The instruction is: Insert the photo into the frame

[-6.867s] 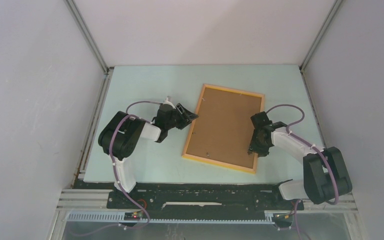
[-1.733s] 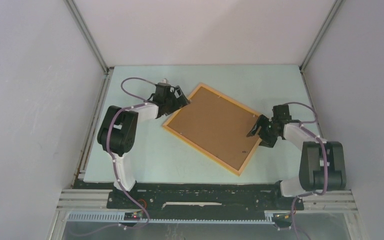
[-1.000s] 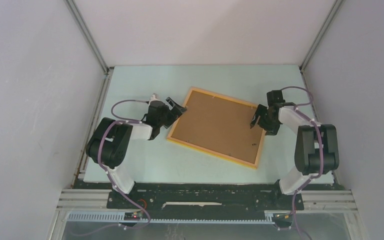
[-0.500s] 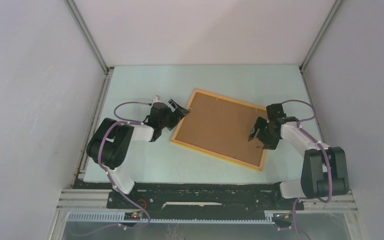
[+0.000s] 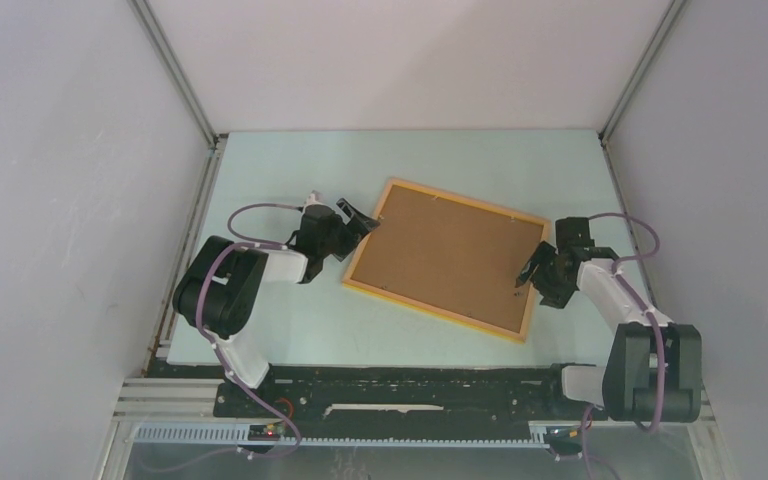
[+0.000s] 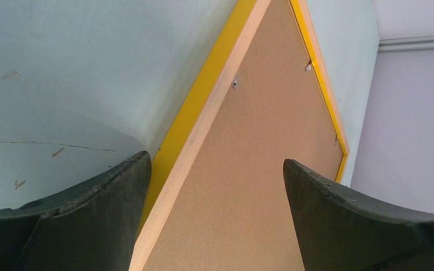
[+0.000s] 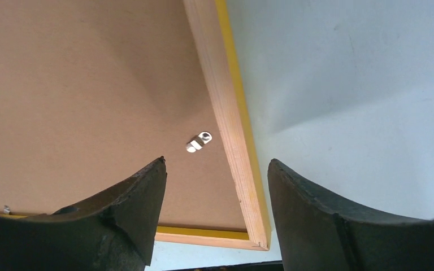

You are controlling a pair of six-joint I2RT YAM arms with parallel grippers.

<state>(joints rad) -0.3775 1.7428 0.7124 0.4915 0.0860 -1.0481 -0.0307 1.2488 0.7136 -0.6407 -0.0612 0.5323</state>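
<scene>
One thin yellow-orange wooden picture frame lies flat and back-up on the pale blue-green table, turned at a slant. Its one plain brown backing board sits inside it and fills the opening.

Two black two-finger grippers, one at each end of the frame:

- The left gripper is at the middle of the frame's left edge. Its jaws are wide apart. In the left wrist view the 2 dark fingers straddle the frame's edge, one over bare table just outside the frame and the other over the board; neither is pressing on the wood.
- The right gripper is at the frame's right edge, toward the near corner. Its jaws are also apart – not clamped on anything. In the right wrist view 1 finger hangs over the board and the other finger is over the table just outside the frame, w/ the wooden rail running between them.

Small silver metal tabs sit on the board just inside the rail. 2 are clear in the left wrist view, the nearer tab and a farther one. In the right wrist view, 1 tab lies between the fingers.

The photo isn't visible in any view; can't tell if it's under the board.
</scene>
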